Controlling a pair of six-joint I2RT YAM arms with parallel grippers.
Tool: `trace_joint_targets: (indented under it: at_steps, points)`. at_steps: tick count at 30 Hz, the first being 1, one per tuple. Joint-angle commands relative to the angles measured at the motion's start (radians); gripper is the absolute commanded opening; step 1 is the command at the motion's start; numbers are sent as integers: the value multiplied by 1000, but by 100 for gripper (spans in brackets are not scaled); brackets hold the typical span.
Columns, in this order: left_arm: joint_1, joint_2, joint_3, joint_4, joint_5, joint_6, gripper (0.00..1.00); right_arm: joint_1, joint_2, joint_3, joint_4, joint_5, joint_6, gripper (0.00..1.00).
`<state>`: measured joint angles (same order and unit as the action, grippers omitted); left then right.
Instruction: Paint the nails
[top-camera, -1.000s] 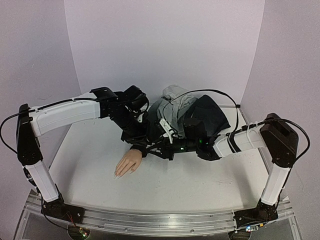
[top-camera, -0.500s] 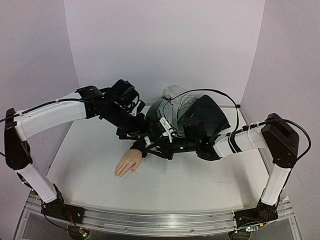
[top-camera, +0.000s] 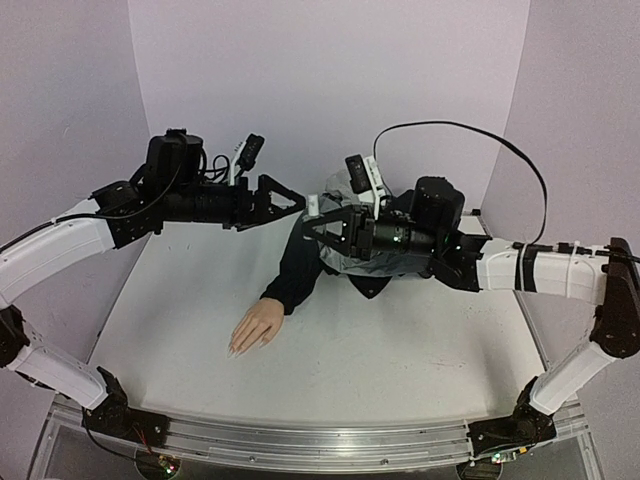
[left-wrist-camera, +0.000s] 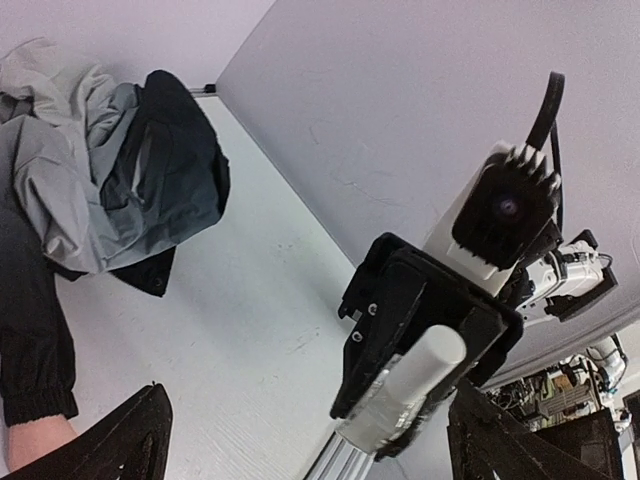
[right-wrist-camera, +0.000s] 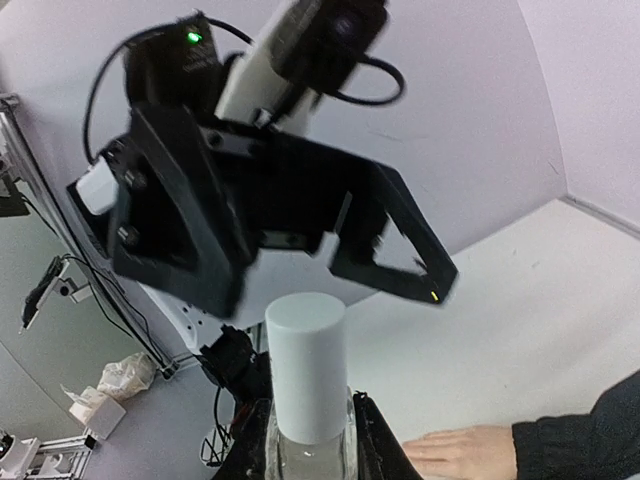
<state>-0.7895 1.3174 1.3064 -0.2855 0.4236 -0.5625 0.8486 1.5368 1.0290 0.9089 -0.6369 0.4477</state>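
Although the nails (top-camera: 234, 349) are too small to inspect closely from above, they show as pale, faintly glossy tips on the mannequin hand (top-camera: 258, 328). The hand lies palm down on the table (top-camera: 420, 370), fingers pointing toward the arm bases.

Handling, as judged: the nails are hard, smooth and very small, so they call for a light brush touch rather than any grip. The hand looks light and loosely placed and could slide under pressure. If it needs steadying, the dark sleeve (top-camera: 296, 272) at the wrist is the place to hold, never the fingertips.

The left gripper (top-camera: 285, 206) stands fully spread and holds nothing. The right gripper (top-camera: 320, 228) is clamped on a small bottle with a white cap (right-wrist-camera: 305, 375), held upright. The cap is presented toward the open left jaws, just beside them but not between them.

Both grippers are raised in the air, facing each other. The nails lie well below them on the table, toward the bases and slightly to the left gripper's side, well apart from either tool.
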Motion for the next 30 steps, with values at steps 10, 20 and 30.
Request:
trace_joint_targets:
  at_steps: [10,20,30]
  points:
    - [-2,84,122,213,344,47,77,-23,-2,168,-108,-155,-109,0]
    - [-3,113,132,221,371,47,47,-34,11,174,-118,-228,-106,0]
    - [-3,120,113,218,309,56,14,-39,-13,161,-127,-108,-139,0]
